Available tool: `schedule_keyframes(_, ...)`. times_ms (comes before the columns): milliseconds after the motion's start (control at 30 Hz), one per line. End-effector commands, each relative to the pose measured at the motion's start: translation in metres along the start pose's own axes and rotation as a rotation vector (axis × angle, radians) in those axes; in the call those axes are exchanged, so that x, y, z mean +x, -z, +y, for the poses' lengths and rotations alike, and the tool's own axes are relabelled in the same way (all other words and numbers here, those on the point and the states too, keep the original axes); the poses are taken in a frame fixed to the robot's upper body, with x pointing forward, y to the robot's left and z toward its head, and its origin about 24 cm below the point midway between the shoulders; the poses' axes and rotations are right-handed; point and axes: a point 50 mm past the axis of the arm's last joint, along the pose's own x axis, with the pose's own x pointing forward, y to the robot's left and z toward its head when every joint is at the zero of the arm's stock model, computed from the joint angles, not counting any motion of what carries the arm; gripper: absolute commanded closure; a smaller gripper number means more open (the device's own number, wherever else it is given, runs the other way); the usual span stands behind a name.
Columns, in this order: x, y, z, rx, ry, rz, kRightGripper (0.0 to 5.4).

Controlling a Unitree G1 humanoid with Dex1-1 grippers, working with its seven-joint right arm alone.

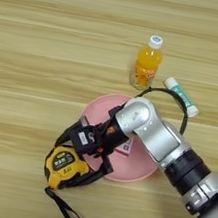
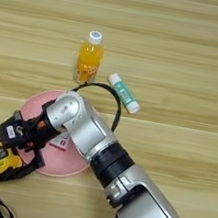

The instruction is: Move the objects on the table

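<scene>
A yellow-and-black tape measure (image 1: 66, 164) lies just off the lower-left rim of a pink plate (image 1: 141, 170), its black wrist strap (image 1: 65, 210) trailing toward the front edge. My right gripper (image 1: 62, 164) reaches across the plate from the right. Its two black fingers are at the far and near sides of the tape measure, closing on it. Behind the plate a small orange-juice bottle (image 1: 148, 63) with a white cap stands upright. Right of the bottle lies a white-and-green glue stick (image 1: 182, 96), on its side and angled. All rest on the wooden table (image 1: 41, 43).
My silver forearm (image 2: 95, 139) crosses the plate diagonally from the lower right, hiding much of it. A black cable (image 1: 183, 114) loops off the wrist near the glue stick. A small white-and-pink card (image 2: 59, 141) lies on the plate under the wrist.
</scene>
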Motion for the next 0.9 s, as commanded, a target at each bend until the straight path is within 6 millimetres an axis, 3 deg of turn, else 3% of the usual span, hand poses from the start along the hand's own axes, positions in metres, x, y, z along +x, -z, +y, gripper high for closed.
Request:
schedule_keyframes(33, -0.013, -0.019, -0.018, -0.09, 0.053, 0.017, 1.26)
schedule_keyframes(367, -0.017, -0.028, -0.022, -0.081, 0.073, -0.037, 1.34)
schedule_keyframes(600, -0.04, -0.05, -0.031, -0.072, 0.163, -0.156, 1.34)
schedule_keyframes(900, -0.073, -0.055, -0.03, -0.052, 0.268, -0.192, 1.35)
